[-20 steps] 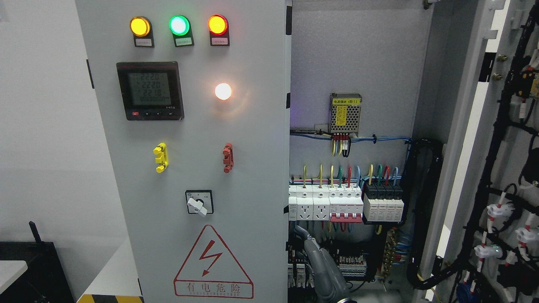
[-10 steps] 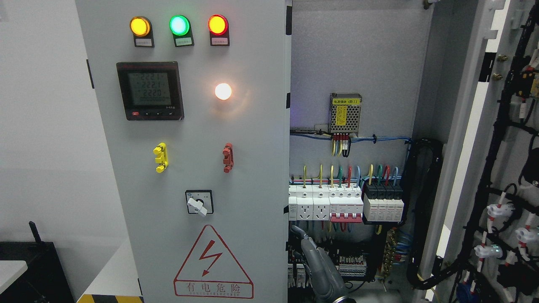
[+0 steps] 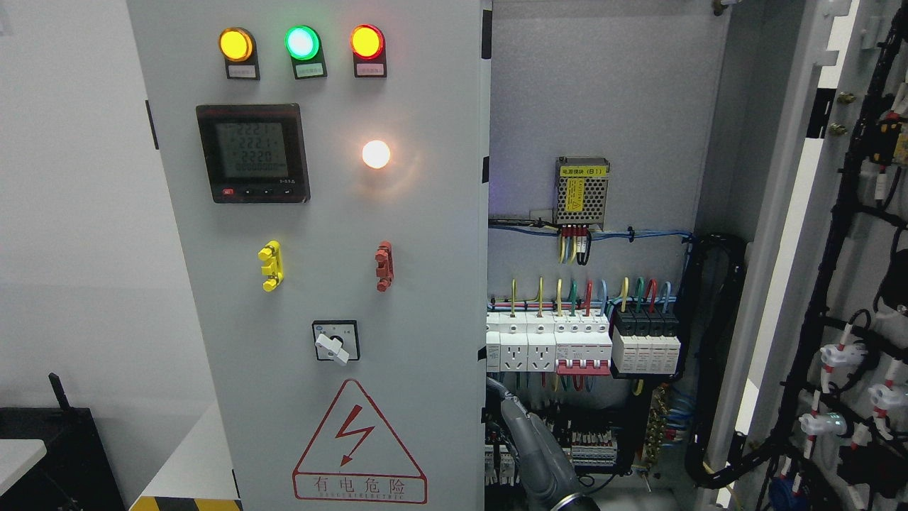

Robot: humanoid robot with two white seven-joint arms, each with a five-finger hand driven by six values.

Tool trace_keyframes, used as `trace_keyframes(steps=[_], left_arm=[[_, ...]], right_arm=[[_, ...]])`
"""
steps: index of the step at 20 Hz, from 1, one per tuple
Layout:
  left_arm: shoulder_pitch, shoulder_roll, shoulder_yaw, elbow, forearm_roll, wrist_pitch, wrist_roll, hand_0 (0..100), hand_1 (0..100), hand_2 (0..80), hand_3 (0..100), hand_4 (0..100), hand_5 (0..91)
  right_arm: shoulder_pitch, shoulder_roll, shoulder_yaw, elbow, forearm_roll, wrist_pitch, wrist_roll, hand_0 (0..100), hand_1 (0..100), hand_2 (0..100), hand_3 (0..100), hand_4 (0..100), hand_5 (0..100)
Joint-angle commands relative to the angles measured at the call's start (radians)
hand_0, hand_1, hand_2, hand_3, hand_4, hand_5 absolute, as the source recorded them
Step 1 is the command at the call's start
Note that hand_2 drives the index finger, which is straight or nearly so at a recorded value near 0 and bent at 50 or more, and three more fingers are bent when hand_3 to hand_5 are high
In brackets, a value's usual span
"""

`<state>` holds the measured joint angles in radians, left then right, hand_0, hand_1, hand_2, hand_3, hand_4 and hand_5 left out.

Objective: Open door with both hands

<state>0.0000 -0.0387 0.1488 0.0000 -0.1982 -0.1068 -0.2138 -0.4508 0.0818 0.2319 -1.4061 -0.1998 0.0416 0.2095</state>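
reaching up from the bottom edge, a hand (image 3: 521, 433) noses behind the left door (image 3: 319, 255), probably to swing it out like the right door (image 3: 844, 213); can't tell what its fingers are doing.

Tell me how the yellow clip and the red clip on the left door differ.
The yellow clip is bright yellow; the red clip is dull red. The yellow clip sits to the left, under the meter; the red clip sits to the right, under the glowing white lamp. The yellow clip looks slightly bulkier. Both are upright, at the same height on the closed left door, and similar in shape.
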Motion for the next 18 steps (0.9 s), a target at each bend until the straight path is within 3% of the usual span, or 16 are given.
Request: trace_keyframes(steps=[1, 3, 5, 18], left_arm=[[0.023, 0.0, 0.0, 0.009, 0.0, -0.001, 0.001, 0, 0, 0.0, 0, 0, 0.0], [0.023, -0.001, 0.0, 0.009, -0.001, -0.001, 0.001, 0, 0, 0.0, 0, 0, 0.0], [0.023, 0.0, 0.0, 0.009, -0.001, -0.001, 0.001, 0, 0, 0.0, 0, 0, 0.0], [0.023, 0.0, 0.0, 0.009, 0.0, -0.001, 0.001, 0, 0, 0.0, 0, 0, 0.0]], right_arm=[[-0.014, -0.002, 0.0, 0.024, -0.043, 0.012, 0.002, 38, 0, 0, 0, 0, 0], [-0.014, -0.002, 0.0, 0.024, -0.052, 0.014, 0.013, 38, 0, 0, 0, 0, 0], [-0.016, -0.002, -0.002, 0.026, -0.052, 0.015, 0.057, 38, 0, 0, 0, 0, 0], [-0.034, -0.002, -0.013, 0.047, -0.09, 0.015, 0.071, 38, 0, 0, 0, 0, 0]])
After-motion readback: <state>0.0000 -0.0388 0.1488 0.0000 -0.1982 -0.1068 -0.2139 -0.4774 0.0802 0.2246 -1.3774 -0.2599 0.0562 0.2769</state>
